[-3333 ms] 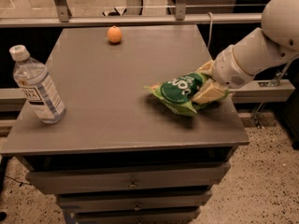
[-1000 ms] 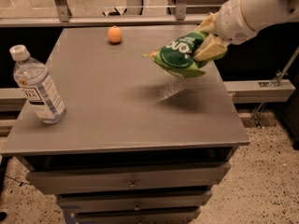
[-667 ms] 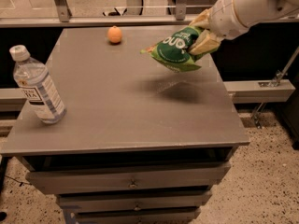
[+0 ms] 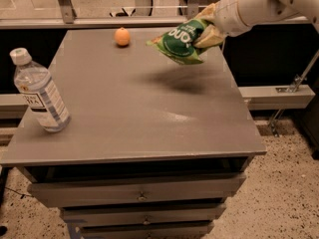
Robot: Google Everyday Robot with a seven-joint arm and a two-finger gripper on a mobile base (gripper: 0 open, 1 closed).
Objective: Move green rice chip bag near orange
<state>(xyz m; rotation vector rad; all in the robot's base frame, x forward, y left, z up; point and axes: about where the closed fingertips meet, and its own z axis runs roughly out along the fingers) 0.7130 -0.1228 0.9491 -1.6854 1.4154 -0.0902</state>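
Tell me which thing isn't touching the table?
The green rice chip bag: the gripper holds it above the table, far right; the orange and bottle rest on it.

Arm [image 4: 261,5]: we note a smooth, glossy white shell, rounded and tube-like, widening toward the top right corner of the view. A darker seam rings the shell near the wrist end, where the casing steps down to a narrower white collar. We see a few small dark screw holes but no cables or markings on the visible surfaces.

Gripper [image 4: 206,24]: sits at the top right of the view, above the far right part of the table [image 4: 149,118], closed on the green rice chip bag [image 4: 177,43]. Its fingers [image 4: 210,36] are pale tan to cream, blunt and slightly wedge-shaped, and duller than the white casing behind them.
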